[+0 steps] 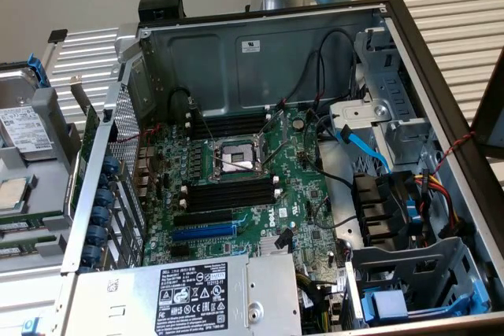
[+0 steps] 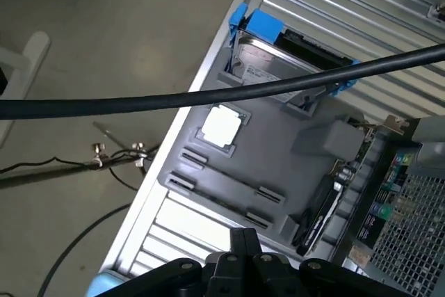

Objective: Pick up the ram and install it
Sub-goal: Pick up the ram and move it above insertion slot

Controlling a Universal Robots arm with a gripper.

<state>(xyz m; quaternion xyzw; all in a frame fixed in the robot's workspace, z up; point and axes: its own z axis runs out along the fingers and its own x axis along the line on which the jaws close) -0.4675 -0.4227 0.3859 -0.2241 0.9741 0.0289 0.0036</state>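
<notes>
Wrist view: the black gripper (image 2: 243,240), whose grip state cannot be told, hangs over the grey plastic parts tray (image 2: 292,119), whose nearest slot holds the narrow green ram stick (image 2: 219,201) edge-up, long axis along the slot.

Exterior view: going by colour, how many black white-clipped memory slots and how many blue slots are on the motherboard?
Black memory slots with white end clips: 4, two on each side of the processor socket
Blue expansion slot: 1
Total: 5
</notes>
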